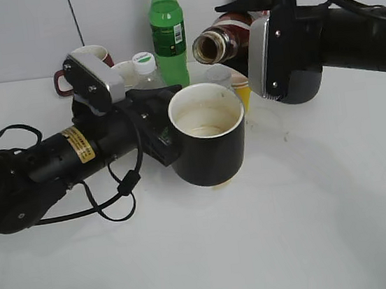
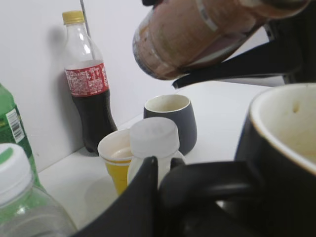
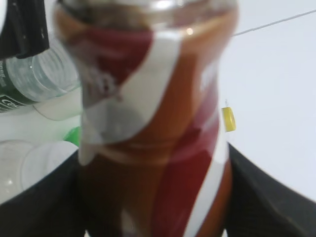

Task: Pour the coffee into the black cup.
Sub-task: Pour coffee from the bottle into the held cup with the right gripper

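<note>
The left tool was clamped on the wide glossy black cup, lifted off the white table. The right tool, closed around the small brown coffee bottle, tilted its capless neck toward the cup's rim.

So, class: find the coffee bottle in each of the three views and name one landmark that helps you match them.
Exterior view: coffee bottle at upper centre, tipped sideways, open mouth facing left above the black cup.
Left wrist view: along the top edge, base pointing down-left, mouth over the cup rim at right.
Right wrist view: fills the centre, its label blurred; the cup is not in it.
Shared landmark: the green bottle, at the far left edge in the left wrist view.
</note>
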Available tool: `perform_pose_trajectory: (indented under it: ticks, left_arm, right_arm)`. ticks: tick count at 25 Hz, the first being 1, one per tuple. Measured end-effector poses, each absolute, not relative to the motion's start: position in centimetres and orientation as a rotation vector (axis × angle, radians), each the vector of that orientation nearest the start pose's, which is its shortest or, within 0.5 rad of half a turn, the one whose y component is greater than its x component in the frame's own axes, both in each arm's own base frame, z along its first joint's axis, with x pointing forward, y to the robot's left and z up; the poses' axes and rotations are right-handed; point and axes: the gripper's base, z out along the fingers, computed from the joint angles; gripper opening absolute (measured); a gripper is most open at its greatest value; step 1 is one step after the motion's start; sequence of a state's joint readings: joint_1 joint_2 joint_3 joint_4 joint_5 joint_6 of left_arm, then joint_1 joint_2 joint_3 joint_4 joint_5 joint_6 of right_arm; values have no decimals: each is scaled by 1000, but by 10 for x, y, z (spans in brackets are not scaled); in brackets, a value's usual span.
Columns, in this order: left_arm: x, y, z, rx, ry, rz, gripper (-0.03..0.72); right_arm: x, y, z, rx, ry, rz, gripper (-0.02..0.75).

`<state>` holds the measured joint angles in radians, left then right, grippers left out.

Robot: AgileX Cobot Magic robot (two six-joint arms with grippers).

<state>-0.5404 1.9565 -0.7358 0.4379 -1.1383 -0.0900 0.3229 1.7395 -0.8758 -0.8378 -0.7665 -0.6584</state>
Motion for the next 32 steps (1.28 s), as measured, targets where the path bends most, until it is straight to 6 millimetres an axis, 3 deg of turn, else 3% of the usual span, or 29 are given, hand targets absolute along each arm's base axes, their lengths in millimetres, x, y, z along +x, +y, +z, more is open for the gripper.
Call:
perform_pose_trajectory:
  ticks: [32]
  left_arm:
    - [283,-212,148,823,1440,-662,43]
  right_arm:
    - [323,157,219,-1613,709,-419,503]
